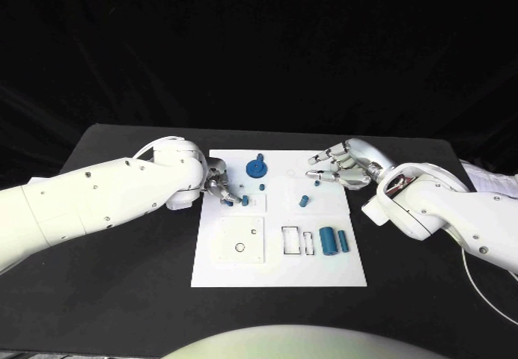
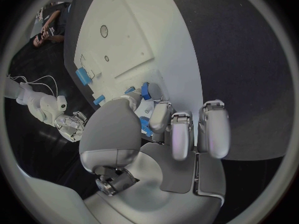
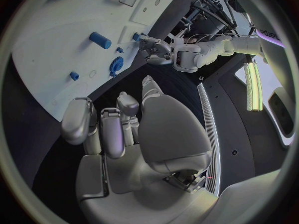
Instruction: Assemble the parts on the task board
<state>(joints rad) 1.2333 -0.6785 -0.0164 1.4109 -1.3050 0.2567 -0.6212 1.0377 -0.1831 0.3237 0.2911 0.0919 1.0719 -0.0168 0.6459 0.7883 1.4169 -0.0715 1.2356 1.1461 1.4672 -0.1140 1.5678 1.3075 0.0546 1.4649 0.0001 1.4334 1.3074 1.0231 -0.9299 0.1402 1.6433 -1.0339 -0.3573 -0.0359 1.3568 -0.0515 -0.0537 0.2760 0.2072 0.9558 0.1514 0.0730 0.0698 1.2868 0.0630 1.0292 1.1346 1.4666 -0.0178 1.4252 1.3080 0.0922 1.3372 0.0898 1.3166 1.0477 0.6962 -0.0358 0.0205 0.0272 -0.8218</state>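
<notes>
Parts lie spread over the white board in the middle of your desk: a round blue knob near the far edge, a small peg at mid-board, two blue cylinders lying side by side toward the right, and a few small pieces near the left edge.

Your left hand sits over that left edge with its fingertips down among the small blue pieces. In the left wrist view blue shows between the fingers, so it looks to be pinching one, but you cannot tell for sure how firm the hold is.

Your right hand hovers over the board's far right corner, fingers apart and holding nothing.

The main risk is at the left hand. The pieces there sit close together, so a finger closing or lifting could knock a neighbour off the board's edge onto the desk. A shallow pinch could also let the piece tilt or drop on the lift, and then it will not seat.

The right hand, if it sweeps in low, could roll the cylinders or bump the peg.
</notes>
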